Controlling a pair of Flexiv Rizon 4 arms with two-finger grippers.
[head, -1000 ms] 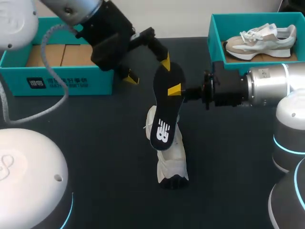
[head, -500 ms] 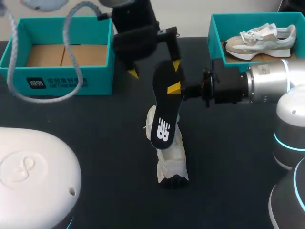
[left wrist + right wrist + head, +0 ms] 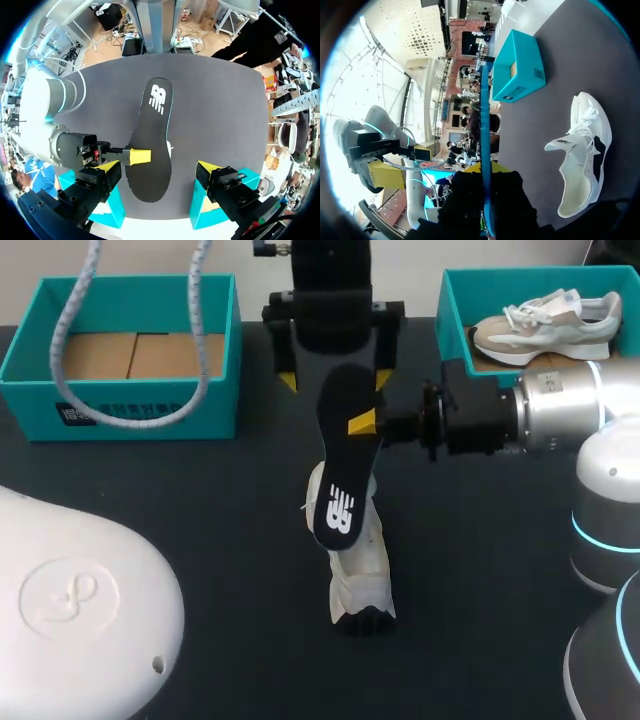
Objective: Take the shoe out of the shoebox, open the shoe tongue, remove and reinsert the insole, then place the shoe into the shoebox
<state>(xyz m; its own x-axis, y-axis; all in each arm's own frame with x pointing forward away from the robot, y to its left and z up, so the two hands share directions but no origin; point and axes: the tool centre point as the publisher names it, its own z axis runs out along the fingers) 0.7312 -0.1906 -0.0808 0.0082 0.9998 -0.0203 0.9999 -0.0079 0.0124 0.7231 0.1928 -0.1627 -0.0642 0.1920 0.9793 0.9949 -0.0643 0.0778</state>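
At the far left of the dark table stood an open teal shoebox with straight card walls and a plain brown cardboard floor. A loop of grey cable from my left arm hung across its front.

Just beside it, my left gripper hung from above with its fingers spread wide. Their yellow tips stood on either side of the upper end of the insole. In the left wrist view the insole lay between that gripper's tips, and I could see a gap at each side, so it held nothing.

The insole was flat, thin and matt black, rounded at both ends, with a white logo near its lower end. It stood nearly upright, its lower end over the shoe. The shoe was white and soft-looking with a dark heel patch. It lay on the table below, toe away from me, apart from both boxes.

My right gripper came in level from the right and was clamped on the insole's side edge about midway up. In the right wrist view the insole showed edge-on as a thin line pinched between my fingers, with the shoe on its side beyond.

Behind my right arm sat a second teal box holding a beige-and-white sneaker.
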